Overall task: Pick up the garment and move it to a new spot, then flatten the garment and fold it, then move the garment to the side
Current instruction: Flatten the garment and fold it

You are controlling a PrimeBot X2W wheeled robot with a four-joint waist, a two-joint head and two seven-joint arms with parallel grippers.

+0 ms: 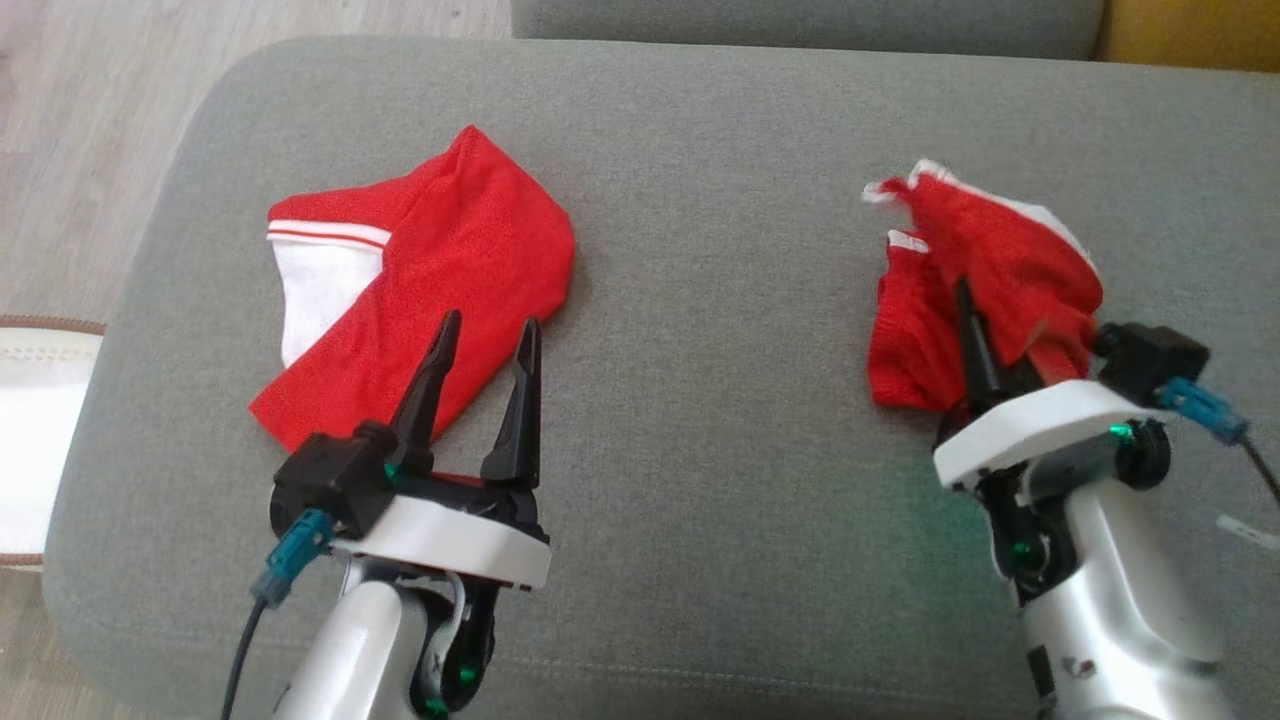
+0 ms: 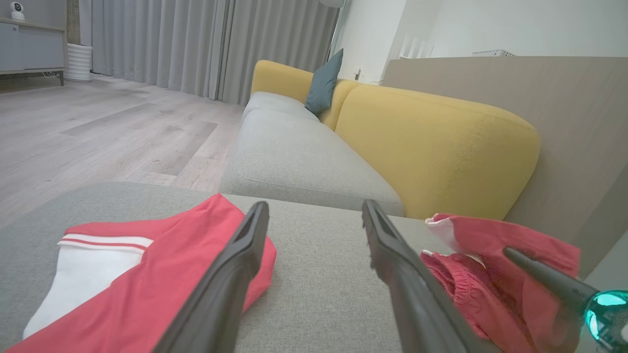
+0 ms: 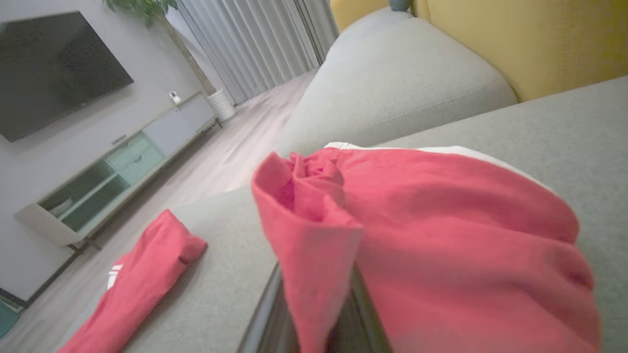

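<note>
The garment (image 1: 430,270), red with a white sleeve and striped trim, lies folded on the left of the grey cushion (image 1: 720,200); it also shows in the left wrist view (image 2: 147,274) and the right wrist view (image 3: 142,274). My left gripper (image 1: 490,335) (image 2: 314,211) is open, its fingers over the garment's near right edge with nothing between them. My right gripper (image 1: 975,330) is shut on a second red piece of clothing with white trim (image 1: 1000,260) (image 2: 490,294) (image 3: 441,245), bunched up at the right. The cloth drapes over its fingers.
Bare grey cushion lies between the two red pieces. Wooden floor (image 1: 80,120) drops off at the left, where a white object with a brown rim (image 1: 40,420) sits. A yellow sofa back (image 2: 431,147) and another grey seat (image 2: 294,157) stand beyond.
</note>
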